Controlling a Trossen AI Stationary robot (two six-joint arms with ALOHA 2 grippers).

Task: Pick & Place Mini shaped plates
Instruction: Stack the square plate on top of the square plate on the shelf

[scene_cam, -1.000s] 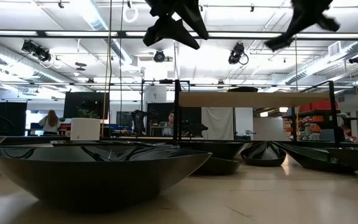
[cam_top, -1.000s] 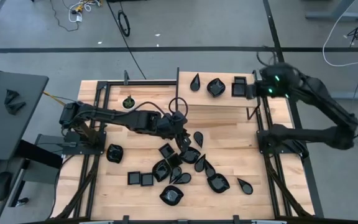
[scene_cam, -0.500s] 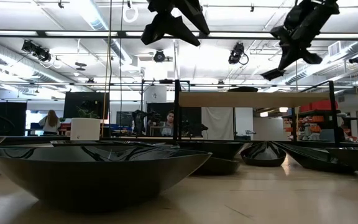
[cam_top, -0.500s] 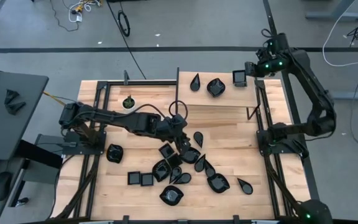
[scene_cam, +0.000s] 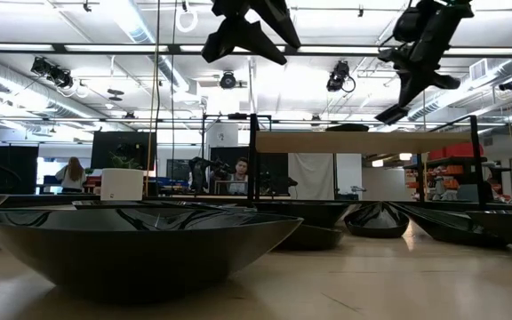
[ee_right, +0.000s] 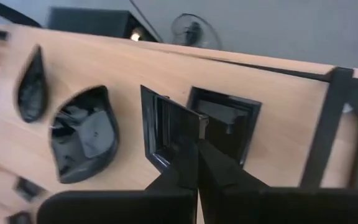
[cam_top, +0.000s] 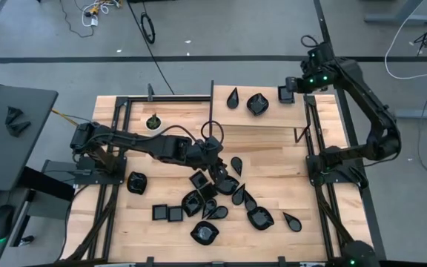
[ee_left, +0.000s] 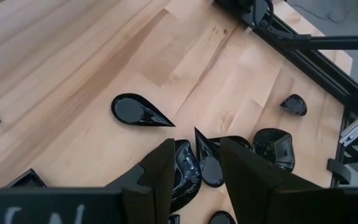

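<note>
Right gripper (ee_right: pixel 197 149) sits high over the raised shelf (cam_top: pixel 269 119) at the table's far right corner, jaws closed on the rim of a square plate (ee_right: pixel 166 134), which hangs tilted just above a second square plate (ee_right: pixel 225 121) already lying on the shelf. Also on the shelf: a rounded plate (cam_top: pixel 257 103) and a teardrop plate (cam_top: pixel 233 96). Step in hand looks like the place: carried plate at the drop-off, not yet set down. Next move likely calls for levelling it and lowering onto bare shelf beside the square one, or nesting into it, then opening. Left gripper (ee_left: pixel 194 165) hovers over the loose cluster of mini shaped plates (cam_top: pixel 221 200) mid-table, jaws open and empty, straddling a narrow teardrop dish (ee_left: pixel 207 163) lying among overlapping neighbours; picking one cleanly would need care, since the pieces touch. Small white pot (cam_top: pixel 153 122) stands apart near the frame.
</note>
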